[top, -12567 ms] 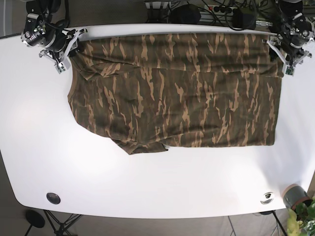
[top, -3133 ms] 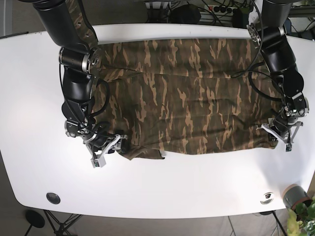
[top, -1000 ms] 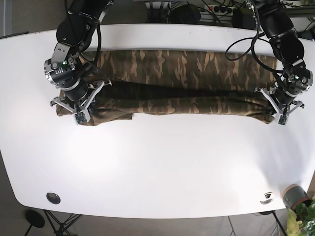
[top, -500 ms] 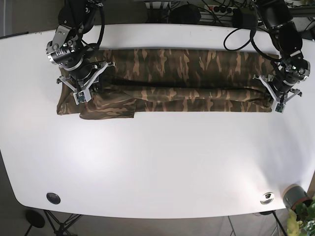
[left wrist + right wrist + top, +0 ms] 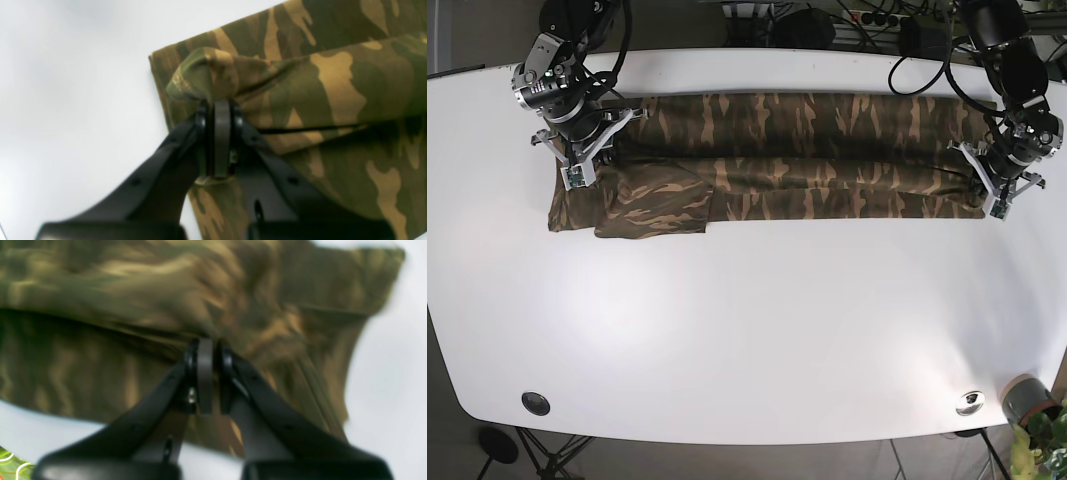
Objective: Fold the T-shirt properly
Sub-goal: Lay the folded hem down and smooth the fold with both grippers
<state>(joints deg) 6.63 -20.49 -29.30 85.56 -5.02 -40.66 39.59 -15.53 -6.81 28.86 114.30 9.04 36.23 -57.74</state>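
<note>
On the white surface [image 5: 747, 330], the camouflage-patterned cotton T-shirt [image 5: 787, 170] lies as a long folded band along the far side. At its left end in the base view, the right gripper [image 5: 582, 160] has its jaws pinching a bunched fold. At the opposite end, the left gripper [image 5: 995, 190] has its jaws pinching the corner fabric.

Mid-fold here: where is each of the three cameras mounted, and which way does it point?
Base: overhead, looking straight down on the white table; both arms show, at the ends of the T-shirt.
Left wrist: behind the left claw, looking along it at a bunched shirt corner; black fingers show.
Right wrist: behind the right claw, blurred, looking at the opposite shirt end.
Shared: both wrist views show the shirt and table seen in the base view.
</note>
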